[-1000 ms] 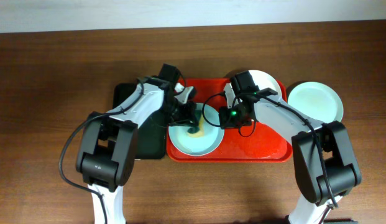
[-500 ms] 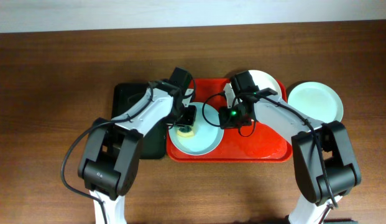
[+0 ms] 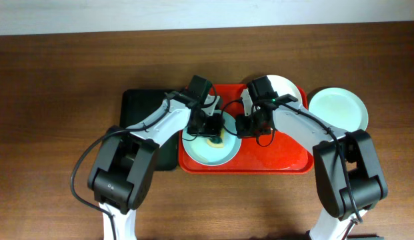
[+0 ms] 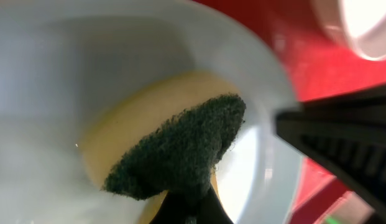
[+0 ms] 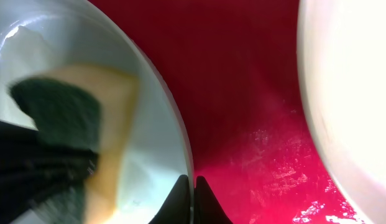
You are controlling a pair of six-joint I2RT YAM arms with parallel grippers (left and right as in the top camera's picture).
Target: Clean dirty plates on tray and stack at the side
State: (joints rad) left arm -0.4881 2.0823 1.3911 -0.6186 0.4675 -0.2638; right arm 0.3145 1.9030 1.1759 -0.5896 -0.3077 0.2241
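Left pincer (image 3: 211, 128): pressed together on a sponge (image 4: 174, 149) with a dark green scouring layer and a yellow body, which rests inside the pale plate (image 3: 205, 152). Right pincer (image 5: 193, 186): fingertips pressed together on the right-hand rim of the same plate, where the rim meets the floor of the red tray (image 3: 280, 159). The pale plate lies in the left half of the red tray, towards its near edge. A white plate (image 3: 289, 90) sits at the tray's far right corner, overlapping the raised rim. A third plate (image 3: 338, 109), pale blue-green, lies on the wooden counter (image 3: 60, 80) just beside the tray's right side. A black tray (image 3: 135, 107) lies against the red tray's left side, partly hidden by the left arm.
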